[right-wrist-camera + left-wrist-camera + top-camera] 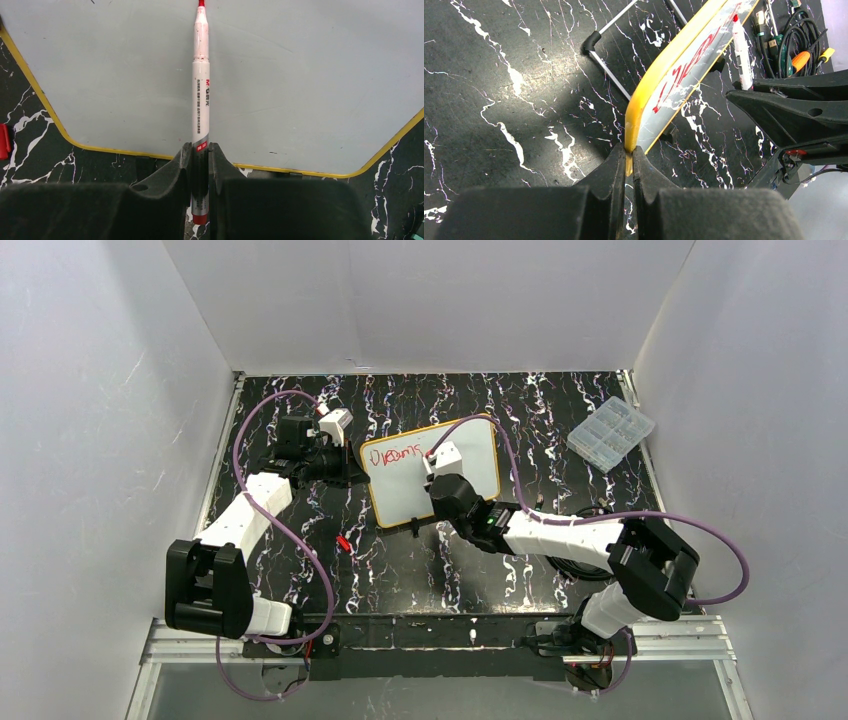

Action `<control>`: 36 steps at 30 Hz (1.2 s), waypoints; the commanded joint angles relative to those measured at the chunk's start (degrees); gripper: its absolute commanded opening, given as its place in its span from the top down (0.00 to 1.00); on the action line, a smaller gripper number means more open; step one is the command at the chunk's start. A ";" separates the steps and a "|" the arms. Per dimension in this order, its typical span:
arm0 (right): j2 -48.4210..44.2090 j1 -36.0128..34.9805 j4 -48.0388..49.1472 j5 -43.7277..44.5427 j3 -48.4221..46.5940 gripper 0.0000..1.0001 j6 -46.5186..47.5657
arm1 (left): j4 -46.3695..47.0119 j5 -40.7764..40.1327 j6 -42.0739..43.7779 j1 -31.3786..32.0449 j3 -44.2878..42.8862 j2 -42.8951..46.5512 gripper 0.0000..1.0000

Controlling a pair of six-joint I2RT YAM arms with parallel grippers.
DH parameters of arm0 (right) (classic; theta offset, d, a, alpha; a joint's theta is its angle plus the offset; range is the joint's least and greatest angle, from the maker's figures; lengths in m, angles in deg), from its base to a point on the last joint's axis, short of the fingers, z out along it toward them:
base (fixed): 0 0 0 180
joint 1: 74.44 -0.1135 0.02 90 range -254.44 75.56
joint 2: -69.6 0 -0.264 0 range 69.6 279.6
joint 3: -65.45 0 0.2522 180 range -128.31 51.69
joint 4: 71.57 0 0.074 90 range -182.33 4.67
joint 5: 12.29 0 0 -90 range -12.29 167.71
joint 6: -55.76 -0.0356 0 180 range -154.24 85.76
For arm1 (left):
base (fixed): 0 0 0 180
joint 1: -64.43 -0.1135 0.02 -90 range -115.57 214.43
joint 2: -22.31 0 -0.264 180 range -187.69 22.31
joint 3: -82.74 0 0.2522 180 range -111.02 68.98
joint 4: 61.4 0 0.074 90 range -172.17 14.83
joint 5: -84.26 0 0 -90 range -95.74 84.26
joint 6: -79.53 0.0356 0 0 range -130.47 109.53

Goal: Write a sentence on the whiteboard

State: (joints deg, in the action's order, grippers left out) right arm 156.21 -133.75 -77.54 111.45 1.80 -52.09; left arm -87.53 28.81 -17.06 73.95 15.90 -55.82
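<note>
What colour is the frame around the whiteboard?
Yellow-orange; the whiteboard frame shows best in the left wrist view.

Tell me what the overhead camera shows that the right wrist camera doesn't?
Only overhead: the red word written on the whiteboard, the left gripper clamped on its left edge, and a clear compartment box at the far right. Only right wrist: the print on the barrel of the red marker pinched in the right gripper. Both: the whiteboard's white face and yellow frame.

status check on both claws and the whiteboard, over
Left claw shut on whiteboard edge. Right claw shut on red marker, tip toward board. Sentence: one red word written. Red cap on table, clear of board.
</note>
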 commanded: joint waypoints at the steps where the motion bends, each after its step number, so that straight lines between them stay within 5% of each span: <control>1: -1.16 -0.43 1.04 -1.18 0.22 0.99 -0.21 | -1.80 2.01 0.41 0.57 -0.71 2.43 1.00; 18: -9.66 0.75 -0.38 1.13 1.80 0.99 1.98 | -1.88 1.32 0.53 0.53 -0.62 2.55 1.00; 36: -7.99 6.53 0.39 -7.34 1.62 0.99 4.75 | -1.92 1.25 0.69 0.59 -0.62 2.37 1.00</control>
State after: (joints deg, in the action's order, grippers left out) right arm 147.47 -127.65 -79.18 105.40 4.68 -48.35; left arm -87.85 28.79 -17.04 74.03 15.90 -55.58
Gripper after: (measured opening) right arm 0.206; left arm 0.036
